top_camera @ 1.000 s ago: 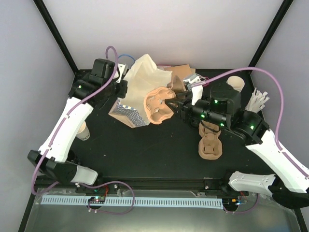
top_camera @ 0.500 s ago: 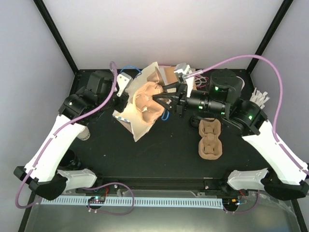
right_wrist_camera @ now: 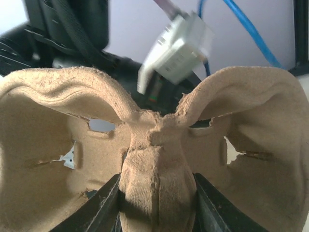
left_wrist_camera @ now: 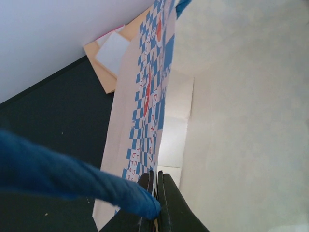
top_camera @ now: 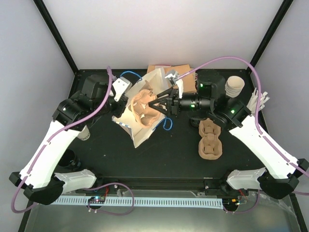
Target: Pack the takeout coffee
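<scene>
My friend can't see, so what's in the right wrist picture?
A brown pulp cup carrier fills the view, its middle ridge pinched by the black fingers of the right gripper. Behind it are a small white box and the paper bag's blue handle.

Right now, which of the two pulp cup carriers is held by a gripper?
The carrier at the paper bag: the right gripper clamps its middle ridge. The other carrier lies free on the table.

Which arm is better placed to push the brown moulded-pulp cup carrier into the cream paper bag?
Right: the right gripper clamps the brown moulded-pulp cup carrier at the mouth of the cream paper bag; the left gripper pinches the bag's edge.
</scene>
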You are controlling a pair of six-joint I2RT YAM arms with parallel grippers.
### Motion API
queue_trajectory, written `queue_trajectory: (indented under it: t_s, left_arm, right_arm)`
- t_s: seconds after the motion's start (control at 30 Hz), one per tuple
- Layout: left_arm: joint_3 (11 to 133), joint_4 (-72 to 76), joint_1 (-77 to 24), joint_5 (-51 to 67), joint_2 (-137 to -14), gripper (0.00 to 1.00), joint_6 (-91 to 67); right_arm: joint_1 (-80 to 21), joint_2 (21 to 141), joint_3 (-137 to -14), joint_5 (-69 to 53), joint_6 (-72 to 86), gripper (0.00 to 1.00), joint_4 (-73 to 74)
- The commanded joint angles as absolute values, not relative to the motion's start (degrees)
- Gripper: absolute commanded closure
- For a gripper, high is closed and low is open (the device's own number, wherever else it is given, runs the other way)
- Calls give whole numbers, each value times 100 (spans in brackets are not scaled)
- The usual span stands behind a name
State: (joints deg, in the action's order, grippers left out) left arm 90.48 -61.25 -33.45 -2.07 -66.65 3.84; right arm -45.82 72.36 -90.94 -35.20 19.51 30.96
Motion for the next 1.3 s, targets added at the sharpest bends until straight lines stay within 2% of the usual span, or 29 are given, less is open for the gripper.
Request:
queue_trajectory:
  t_s: [0.0, 0.2, 0.43, 0.7, 0.93, 1.27]
  left_arm:
    - [9116, -6049, -3376, 223, -6461, 99, 408]
    - [9129, -6021, -3385, 458, -6368, 98, 444]
    - [9094, -5982, -3385, 448, -6339, 98, 422]
    - [9093, -6035, -3595, 656, -6520, 99, 426]
    - [9062, -6053, -3816, 474, -6712, 99, 191]
    - [9122, -5842, -3813, 739, -6792, 98, -237]
  right_arm:
    - [-4358, 7068, -8620, -4137, 2313, 63, 2542]
    - [-4252, 7066, -8343, -3638, 2006, 63, 3017]
    - [-4342, 7186, -8473, -2077, 1341, 63, 4269]
    - [-4967, 7505, -8620, -140, 929, 65, 4917]
    - [-5928, 8001, -8878, 1771, 806, 67, 5134]
    - [-6499, 7888, -8019, 2445, 808, 69, 4511]
